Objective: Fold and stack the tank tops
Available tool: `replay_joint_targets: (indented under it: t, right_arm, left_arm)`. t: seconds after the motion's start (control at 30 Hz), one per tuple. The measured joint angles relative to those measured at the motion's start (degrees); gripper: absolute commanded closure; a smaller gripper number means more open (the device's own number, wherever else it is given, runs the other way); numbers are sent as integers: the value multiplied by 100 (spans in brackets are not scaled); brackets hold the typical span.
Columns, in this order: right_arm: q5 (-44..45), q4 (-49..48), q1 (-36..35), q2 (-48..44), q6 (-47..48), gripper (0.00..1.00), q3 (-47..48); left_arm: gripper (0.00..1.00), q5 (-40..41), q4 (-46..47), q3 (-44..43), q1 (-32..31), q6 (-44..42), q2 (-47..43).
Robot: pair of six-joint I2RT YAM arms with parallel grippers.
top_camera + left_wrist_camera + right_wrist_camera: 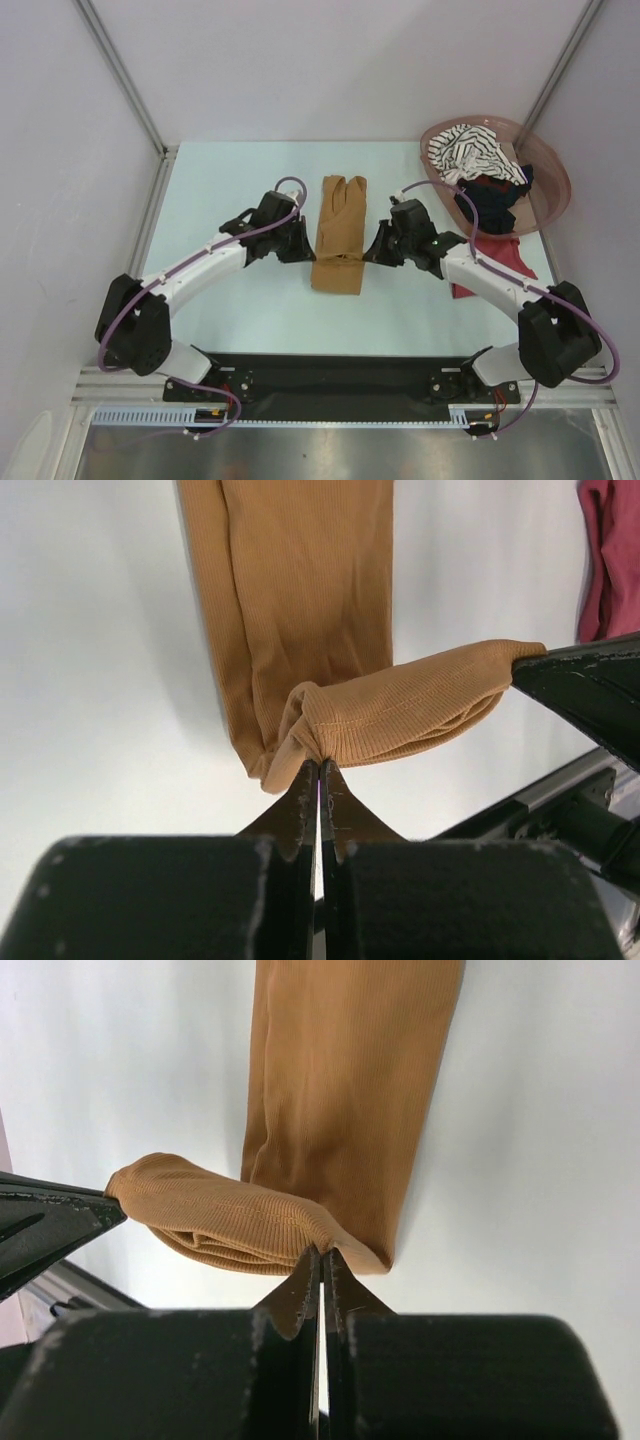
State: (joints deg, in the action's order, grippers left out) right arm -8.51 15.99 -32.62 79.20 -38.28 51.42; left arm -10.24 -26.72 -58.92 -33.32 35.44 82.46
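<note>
Pale tabletop [230, 300] is carrying a mustard-brown ribbed cloth tank top [338, 225], lying as a long strip between the two arms.
Left gripper [318, 772] and right gripper [322, 1257] are both pinching tight on the two corners of its near hem, holding that end raised as a sagging roll between them, while the rest is lying flat beyond the fingertips. At far right, a pinkish-brown oval plastic basket [555, 190] is holding a black-and-white striped top [470, 152] and a black top [490, 205], with a dark red top [500, 255] lying at its near edge.
</note>
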Motion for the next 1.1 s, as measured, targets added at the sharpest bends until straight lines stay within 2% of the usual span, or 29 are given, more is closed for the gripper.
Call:
replay_joint_targets:
  t: [0.67,1.1]
  right_arm:
    - [-345,-42,623,1628,496,100,1268]
    - [-363,-31,914,2374,621,100,1906]
  left_arm:
    - [100,280,-98,-1460,402,-175,1569]
    - [100,216,-120,-2288,586,-297,2459]
